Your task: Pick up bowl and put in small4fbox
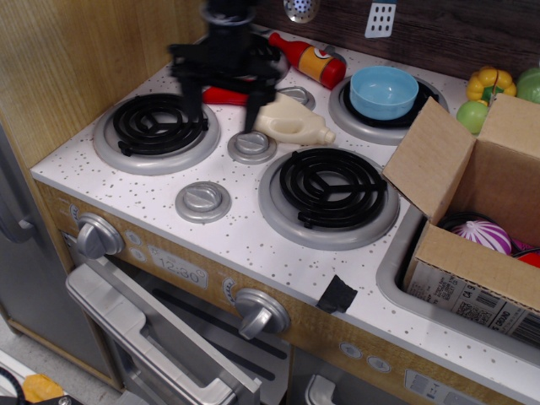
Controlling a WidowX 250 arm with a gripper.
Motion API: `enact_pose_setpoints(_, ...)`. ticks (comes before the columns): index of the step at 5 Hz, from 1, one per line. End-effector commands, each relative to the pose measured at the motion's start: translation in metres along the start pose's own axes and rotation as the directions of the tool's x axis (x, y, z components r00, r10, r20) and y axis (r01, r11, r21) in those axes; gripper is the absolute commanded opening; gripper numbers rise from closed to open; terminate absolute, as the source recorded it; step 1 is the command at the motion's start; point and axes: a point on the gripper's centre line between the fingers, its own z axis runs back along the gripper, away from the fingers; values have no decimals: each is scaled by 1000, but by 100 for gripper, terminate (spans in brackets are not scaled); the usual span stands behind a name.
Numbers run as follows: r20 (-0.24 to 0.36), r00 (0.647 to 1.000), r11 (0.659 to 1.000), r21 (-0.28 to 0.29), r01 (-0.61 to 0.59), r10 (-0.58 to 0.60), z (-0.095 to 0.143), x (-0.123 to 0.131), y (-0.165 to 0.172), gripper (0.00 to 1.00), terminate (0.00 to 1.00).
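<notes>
The light-blue bowl (384, 91) sits upright on the back right burner of the toy stove. The brown cardboard box (481, 211) stands in the sink at the right with its flaps open and barcode labels on its near side. My black gripper (221, 112) hangs blurred above the stove's middle left, over the cream bottle's left end, well left of the bowl. Its two fingers are spread apart and hold nothing.
A cream bottle (291, 122), a red pepper (226, 95) and a red ketchup bottle (310, 59) lie near the back burners. Toy vegetables (489, 84) sit behind the box, and a purple ball (481, 234) lies inside it. A wooden wall (59, 67) stands at left.
</notes>
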Motion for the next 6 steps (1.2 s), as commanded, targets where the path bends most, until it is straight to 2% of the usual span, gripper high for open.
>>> enact_pose_setpoints(1, 57, 979, 976, -116, -187, 194, 27, 33, -62, 100, 0)
enact_pose_setpoints(2, 95, 957, 954, -152, -258, 274, 40, 41, -88, 100, 0)
enact_pose_setpoints(4, 135, 941, 937, -211, -278, 309, 57, 70, -100, 100, 0)
enact_pose_setpoints(6, 167, 946, 942, -239, -235, 279, 34, 101, -101, 100, 0)
